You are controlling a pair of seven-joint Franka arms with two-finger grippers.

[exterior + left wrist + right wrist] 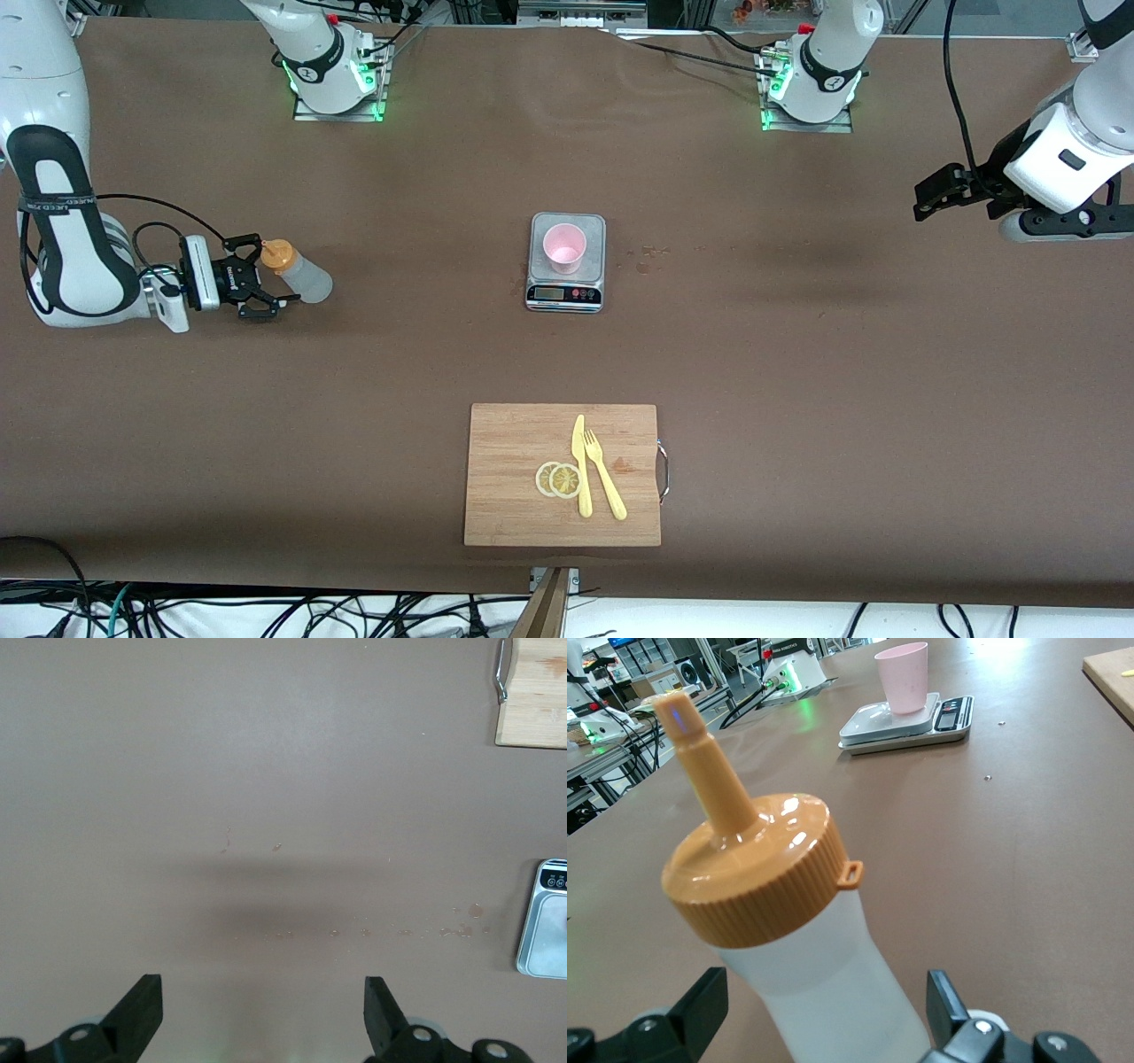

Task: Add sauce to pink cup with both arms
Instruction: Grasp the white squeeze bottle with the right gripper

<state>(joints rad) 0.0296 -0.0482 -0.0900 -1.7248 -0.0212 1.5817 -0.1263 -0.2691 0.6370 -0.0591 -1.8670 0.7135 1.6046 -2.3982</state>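
Observation:
The sauce is a translucent squeeze bottle [304, 276] with an orange nozzle cap, standing on the table toward the right arm's end. My right gripper [261, 276] is open around it. In the right wrist view the bottle [806, 948] fills the space at the gripper [827, 992], with a gap showing at each finger. The pink cup [564, 248] stands on a small grey kitchen scale [565, 294] mid-table, and also shows in the right wrist view [903, 675]. My left gripper [930, 197] hangs open over bare table at the left arm's end, holding nothing [264, 992].
A wooden cutting board [514, 478] lies nearer the front camera than the scale, carrying a yellow knife [580, 461], a fork [604, 483] and two lemon slices [558, 479]. Small stains [645, 257] mark the tabletop beside the scale. The scale's edge [545, 930] shows in the left wrist view.

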